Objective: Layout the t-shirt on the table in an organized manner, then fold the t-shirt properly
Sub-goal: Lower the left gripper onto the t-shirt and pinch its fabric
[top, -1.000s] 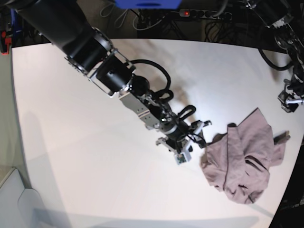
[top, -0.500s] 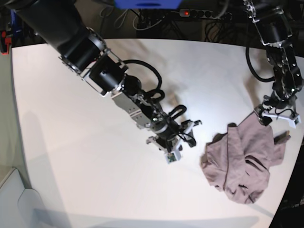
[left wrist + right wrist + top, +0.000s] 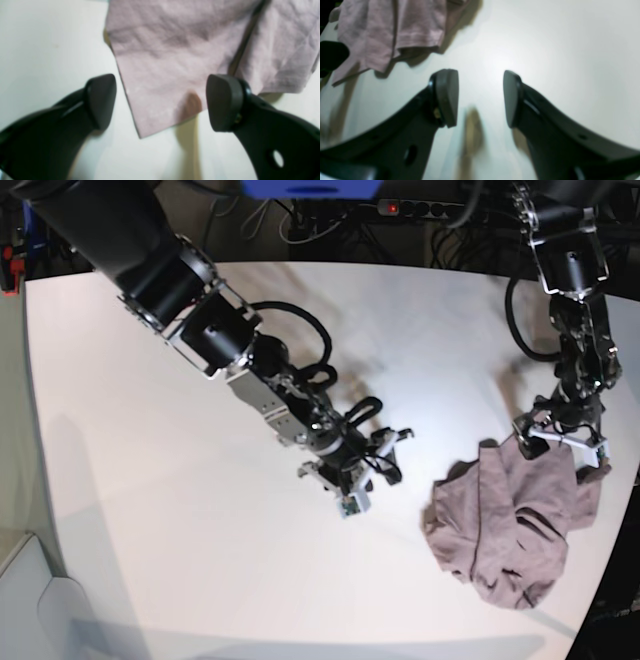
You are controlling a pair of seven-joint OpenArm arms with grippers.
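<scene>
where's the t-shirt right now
In the base view the t-shirt lies crumpled near the table's right edge, its upper corner between the left gripper's open jaws.

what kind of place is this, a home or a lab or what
Most likely a robotics lab or test bench, not a home. Two black robot arms work over a bare white table holding only a crumpled mauve t-shirt, and a power strip with tangled cables runs along the table's far edge.

Beyond the far rim of the white surface lies a dark clutter of black cables, a power strip with a red light and a blue box, while pale grey floor shows at left.
</scene>
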